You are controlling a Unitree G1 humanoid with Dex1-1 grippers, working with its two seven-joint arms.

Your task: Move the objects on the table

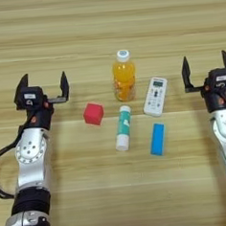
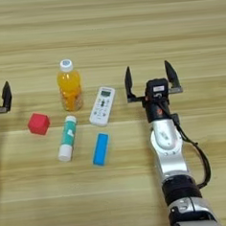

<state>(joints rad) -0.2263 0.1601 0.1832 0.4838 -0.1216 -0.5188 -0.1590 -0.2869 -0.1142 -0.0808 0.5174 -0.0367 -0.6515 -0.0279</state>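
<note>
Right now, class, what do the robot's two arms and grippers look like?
Both arms have silver-grey shells with black joint bands and thin black cables alongside. The left gripper and right gripper each have two black pointed fingers on a black block bearing a white label and red accents.

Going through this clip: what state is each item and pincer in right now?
orange juice bottle: upright, cap on
red cube: resting on table, untouched
white remote: flat, buttons up
teal-and-white tube: lying down
flat blue bar: lying flat
left pincer: open, empty
right pincer: open, empty
</note>
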